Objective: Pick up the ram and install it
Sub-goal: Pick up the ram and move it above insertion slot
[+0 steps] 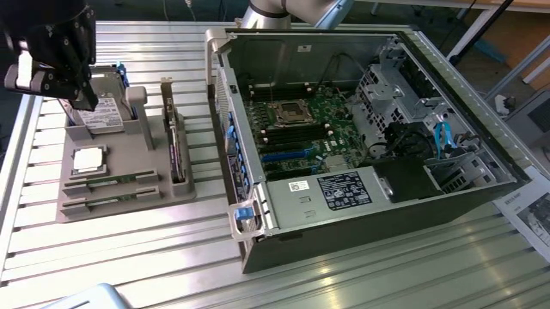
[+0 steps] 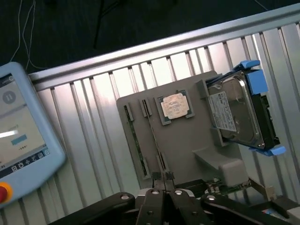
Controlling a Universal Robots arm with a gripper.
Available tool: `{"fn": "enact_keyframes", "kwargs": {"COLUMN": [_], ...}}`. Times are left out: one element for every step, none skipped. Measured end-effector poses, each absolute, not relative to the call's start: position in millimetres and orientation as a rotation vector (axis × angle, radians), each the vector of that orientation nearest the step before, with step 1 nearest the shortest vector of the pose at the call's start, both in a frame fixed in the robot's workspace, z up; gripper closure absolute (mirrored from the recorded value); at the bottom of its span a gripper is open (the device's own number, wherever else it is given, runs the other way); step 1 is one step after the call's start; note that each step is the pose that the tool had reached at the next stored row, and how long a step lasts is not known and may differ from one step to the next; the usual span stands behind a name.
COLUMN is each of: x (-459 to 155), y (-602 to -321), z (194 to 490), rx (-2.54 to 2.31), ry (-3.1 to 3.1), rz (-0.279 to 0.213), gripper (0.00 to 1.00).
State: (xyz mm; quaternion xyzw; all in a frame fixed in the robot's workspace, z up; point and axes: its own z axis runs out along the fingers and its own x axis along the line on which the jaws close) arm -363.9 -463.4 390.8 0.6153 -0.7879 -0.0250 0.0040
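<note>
At the exterior view's far left, we see the gripper [image 1: 84,100], jaws pressed together, hovering above the grey tray [image 1: 142,154] where two ram sticks [image 1: 110,179] lie in slots.

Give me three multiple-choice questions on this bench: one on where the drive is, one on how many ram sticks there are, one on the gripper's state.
1. Where does the drive stand? A in the case; B in the tray; C on the table.
2. How many ram sticks lie in the tray? A one; B four; C two.
3. How is the gripper? A shut; B wide open; C gripping the processor.
Answers: 1 B, it stands upright at the tray's end. 2 C, two green sticks sit side by side in slots. 3 A, its fingers are pressed together.
</note>
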Motion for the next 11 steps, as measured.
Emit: {"fn": "enact_keyframes", "kwargs": {"x": [-363.9,-363.9,-363.9,-364.0,-363.9,-364.0,-364.0,-363.9,-363.9,-363.9,-363.9], "y": [-463.4,-463.4,-463.4,-463.4,-463.4,-463.4,-463.4,-463.4,-463.4,-463.4,-463.4], "z": [390.7,390.7,390.7,390.7,390.6,390.7,390.6,390.6,390.6,390.6,390.6], "rx": [1.948,1.962,1.988,2.005,2.017,2.024,2.024,2.024,2.024,2.026,2.032], "ry": [-2.453,-2.441,-2.419,-2.405,-2.395,-2.388,-2.388,-2.388,-2.388,-2.387,-2.381], "rz": [-0.078,-0.078,-0.078,-0.078,-0.078,-0.078,-0.078,-0.078,-0.078,-0.078,-0.078], "gripper": [0.9,0.9,0.9,0.9,0.9,0.9,0.9,0.9,0.9,0.9,0.9]}}
